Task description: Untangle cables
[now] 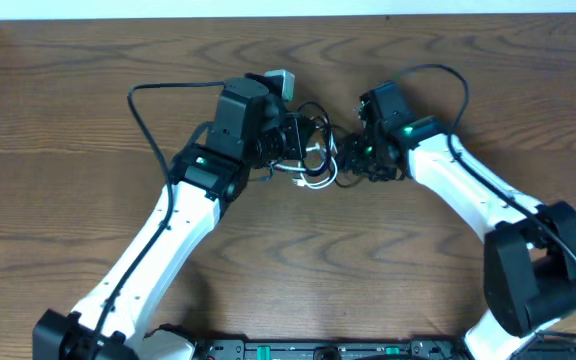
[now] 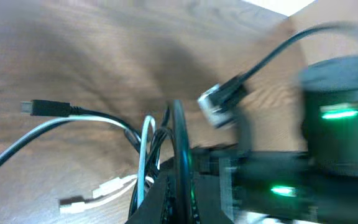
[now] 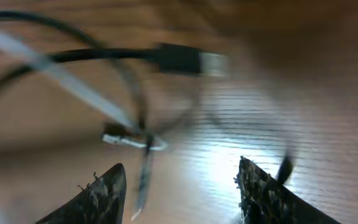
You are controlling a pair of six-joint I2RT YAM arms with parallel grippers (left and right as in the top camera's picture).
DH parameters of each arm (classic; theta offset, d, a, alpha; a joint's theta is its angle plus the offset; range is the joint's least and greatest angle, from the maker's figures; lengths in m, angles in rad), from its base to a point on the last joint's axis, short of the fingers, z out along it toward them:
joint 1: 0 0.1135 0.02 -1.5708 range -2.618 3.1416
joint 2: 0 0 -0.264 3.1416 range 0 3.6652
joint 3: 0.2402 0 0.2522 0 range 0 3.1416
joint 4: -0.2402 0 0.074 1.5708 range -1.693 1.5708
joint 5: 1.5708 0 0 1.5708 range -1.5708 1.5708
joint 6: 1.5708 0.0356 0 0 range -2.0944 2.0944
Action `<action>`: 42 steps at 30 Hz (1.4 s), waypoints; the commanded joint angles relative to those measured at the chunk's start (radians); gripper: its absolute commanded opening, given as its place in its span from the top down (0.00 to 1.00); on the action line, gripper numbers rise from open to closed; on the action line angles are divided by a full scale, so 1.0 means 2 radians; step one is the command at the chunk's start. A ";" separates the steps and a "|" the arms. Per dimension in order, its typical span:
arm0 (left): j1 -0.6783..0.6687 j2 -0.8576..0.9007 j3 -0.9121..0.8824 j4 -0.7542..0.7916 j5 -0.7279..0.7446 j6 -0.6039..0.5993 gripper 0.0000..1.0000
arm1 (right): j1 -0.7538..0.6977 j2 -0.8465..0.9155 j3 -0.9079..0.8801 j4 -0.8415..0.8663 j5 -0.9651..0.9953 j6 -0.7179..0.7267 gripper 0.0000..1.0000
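The black cable (image 2: 42, 108) and the white cable (image 2: 110, 185) hang looped together above the middle of the tabletop (image 1: 68, 80), between the two arms. The right pincer (image 3: 179, 190) is spread wide just beside them, gripping nothing. The left pincer (image 1: 306, 140) sits among the loops, and it clamps a cord.
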 commanded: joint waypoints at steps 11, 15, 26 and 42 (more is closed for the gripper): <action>0.125 -0.105 0.003 -0.030 -0.018 0.000 0.92 | -0.121 0.018 -0.009 -0.123 0.140 -0.040 0.46; 0.124 -0.103 0.003 -0.055 -0.016 0.006 0.93 | -0.146 0.018 -0.009 -0.125 0.096 -0.093 0.52; 0.108 -0.103 0.003 -0.054 0.054 0.027 0.92 | -0.135 -0.061 0.016 -0.028 -0.299 -0.271 0.39; 0.104 -0.047 0.003 0.001 0.205 0.047 0.93 | 0.011 -0.046 0.015 0.055 -0.136 -0.011 0.44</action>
